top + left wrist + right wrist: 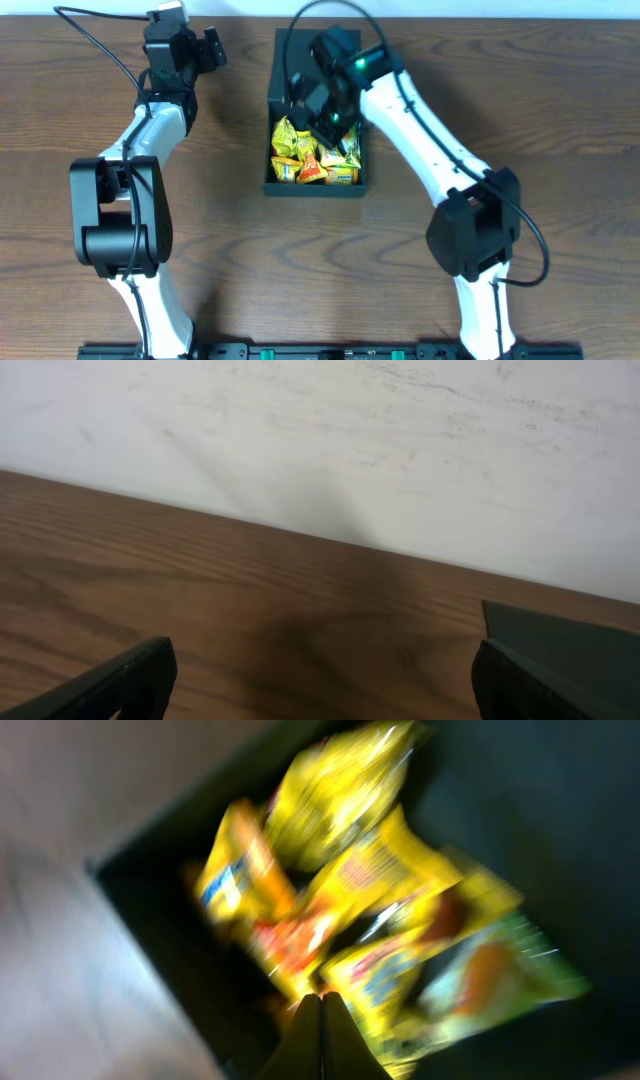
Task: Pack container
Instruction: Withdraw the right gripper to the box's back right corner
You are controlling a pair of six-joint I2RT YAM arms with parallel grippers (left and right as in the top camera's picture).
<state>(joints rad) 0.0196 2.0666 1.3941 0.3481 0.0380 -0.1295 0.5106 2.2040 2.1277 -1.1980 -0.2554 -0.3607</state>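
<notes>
The dark teal-green container stands at the table's middle back, lid flap open toward the far side. Several yellow, orange and green snack packets lie piled inside it. My right gripper hovers over the packets inside the box. In the blurred right wrist view its two fingers are pressed together with nothing between them, just above the packets. My left gripper is at the far left back, open and empty. Its fingers show far apart in the left wrist view, with a corner of the container at right.
Bare wooden table surrounds the box. A white wall runs along the table's far edge close to my left gripper.
</notes>
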